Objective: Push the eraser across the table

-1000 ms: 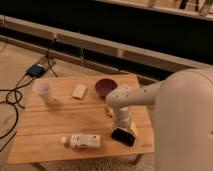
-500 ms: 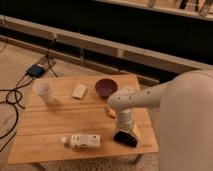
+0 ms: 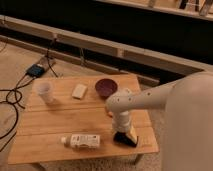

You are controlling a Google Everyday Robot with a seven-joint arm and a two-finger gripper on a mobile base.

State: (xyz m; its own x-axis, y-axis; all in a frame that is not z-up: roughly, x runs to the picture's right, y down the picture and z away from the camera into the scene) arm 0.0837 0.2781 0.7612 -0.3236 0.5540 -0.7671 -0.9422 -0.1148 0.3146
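Note:
The eraser [image 3: 126, 139], a small flat black block, lies near the front right edge of the light wooden table [image 3: 55, 117]. My gripper [image 3: 122, 131] hangs from the white arm [image 3: 150, 100] that reaches in from the right. It stands directly over the eraser's back edge, at or just above it, and hides part of the eraser. A sliver of the orange carrot [image 3: 107, 113] shows beside the arm's wrist.
A plastic bottle [image 3: 82, 141] lies on its side at the front, left of the eraser. A dark red bowl [image 3: 106, 87], a pale beige block [image 3: 79, 91] and a white cup [image 3: 45, 92] stand along the back. A blue device [image 3: 36, 70] and cables lie on the floor at left.
The arm has moved only slightly and the gripper is still over the eraser. The eraser has shifted slightly toward the front right edge.

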